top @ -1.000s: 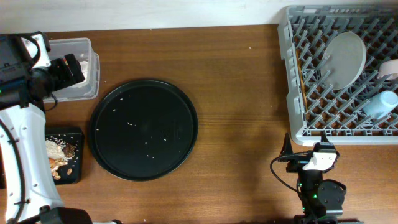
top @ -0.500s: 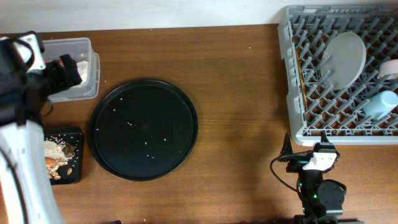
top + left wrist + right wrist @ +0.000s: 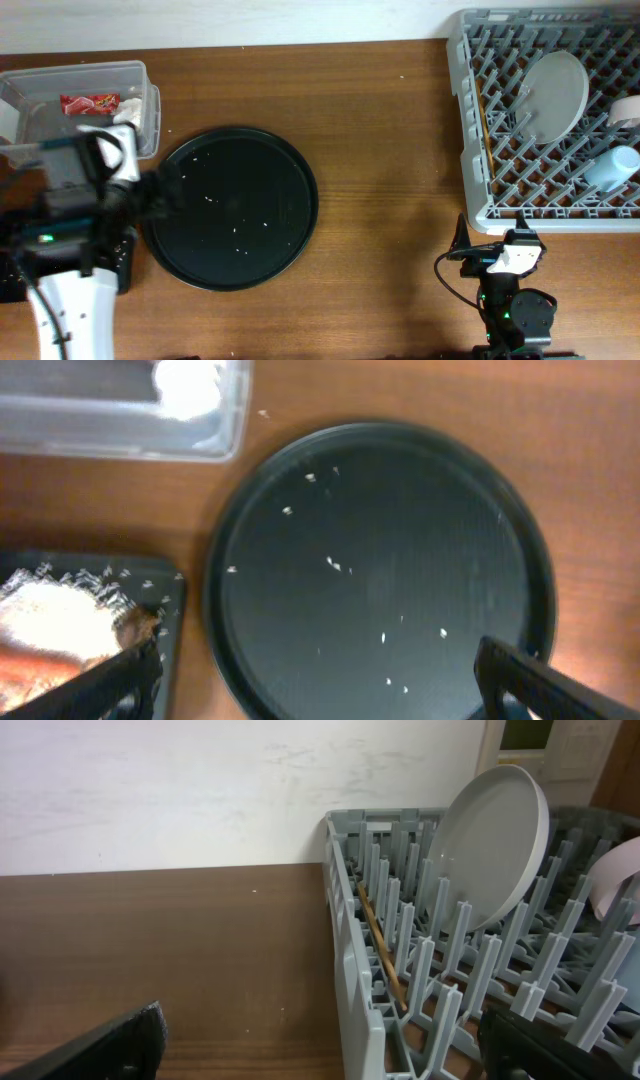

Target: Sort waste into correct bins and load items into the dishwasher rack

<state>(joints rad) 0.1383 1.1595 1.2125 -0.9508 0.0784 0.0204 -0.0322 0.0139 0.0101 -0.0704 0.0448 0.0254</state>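
Note:
The clear tub [image 3: 40, 95] at the back left holds the red wrapper [image 3: 90, 102] and the white tissue [image 3: 126, 110]; the tub [image 3: 120, 435] and tissue [image 3: 188, 380] also show in the left wrist view. The black bin [image 3: 165, 585] holds rice scraps [image 3: 55, 622]; in the overhead view my left arm mostly hides it. My left gripper [image 3: 320, 690] is open and empty over the left part of the round black tray [image 3: 232, 207]. The dishwasher rack [image 3: 470, 150] holds the plate [image 3: 558, 95], blue cup [image 3: 612, 167], bowl [image 3: 628, 108] and chopsticks [image 3: 487, 130]. My right gripper [image 3: 320, 1055] is open and empty by the rack's front left corner [image 3: 350, 980].
The round black tray [image 3: 400, 560] carries a few scattered rice grains. Bare wooden table lies between the tray and the rack. In the right wrist view the plate [image 3: 490, 845] stands upright among the pegs and the chopsticks [image 3: 380, 945] lie along the rack's left side.
My left arm has moved from over the clear tub toward the front, to the tray's left edge. The wrapper and tissue in the tub are now uncovered. The right arm has not moved.

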